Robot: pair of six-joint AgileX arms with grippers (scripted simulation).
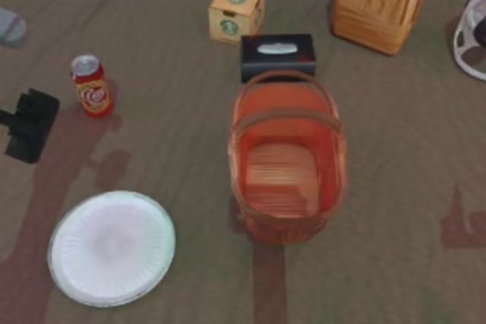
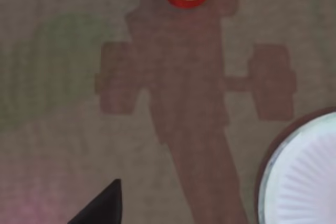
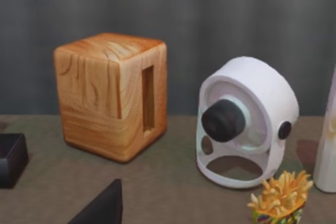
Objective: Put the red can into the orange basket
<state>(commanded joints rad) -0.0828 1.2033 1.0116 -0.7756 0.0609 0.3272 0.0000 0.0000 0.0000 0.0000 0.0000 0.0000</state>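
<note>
Red can (image 1: 92, 85) stands upright on the worktop (image 1: 175, 149), just ahead of the left gripper (image 1: 30, 124), untouched; whether its jaws are open I cannot tell. Reaching is the step in hand: next, close in and grasp. The orange basket (image 1: 287, 158) lies well beyond; a white plate (image 1: 112, 247) sits beside the path. The right arm is parked out of the top view.

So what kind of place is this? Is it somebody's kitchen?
Probably not a real kitchen: it looks like a computer-made tabletop for robot practice. A cloth-covered table holds unrelated props: a red can, an orange basket, a white paper plate and a small white fan.
</note>
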